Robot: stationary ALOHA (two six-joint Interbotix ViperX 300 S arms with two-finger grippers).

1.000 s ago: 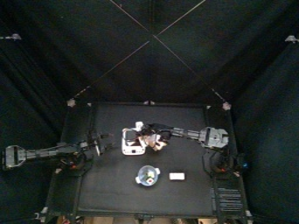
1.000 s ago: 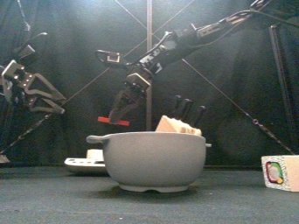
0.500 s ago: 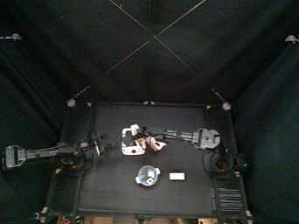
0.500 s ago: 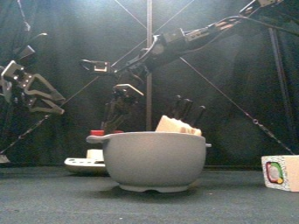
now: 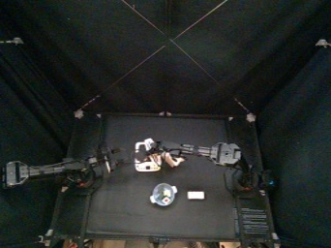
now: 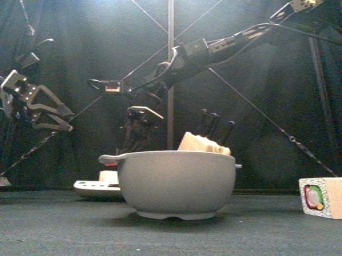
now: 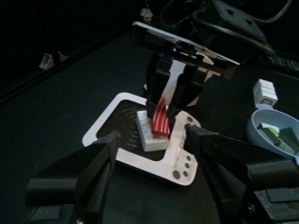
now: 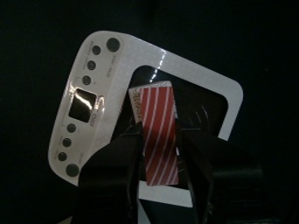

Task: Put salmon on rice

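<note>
Gripping the salmon (image 8: 156, 131) between the right claw (image 8: 156, 179) jaws, just above the white board (image 8: 100, 96). Needing a firm, level hold while carrying toward the bowl (image 6: 178, 182) at 6 o'clock on the worktop (image 5: 123, 199). Reaching long across the middle, wrist tipping downward. Resting at 9 o'clock, the left claw (image 7: 152, 144) standing open.

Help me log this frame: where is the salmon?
In the top view the salmon is left of centre, between the right gripper's jaws, just above the rice on the white board.
</note>
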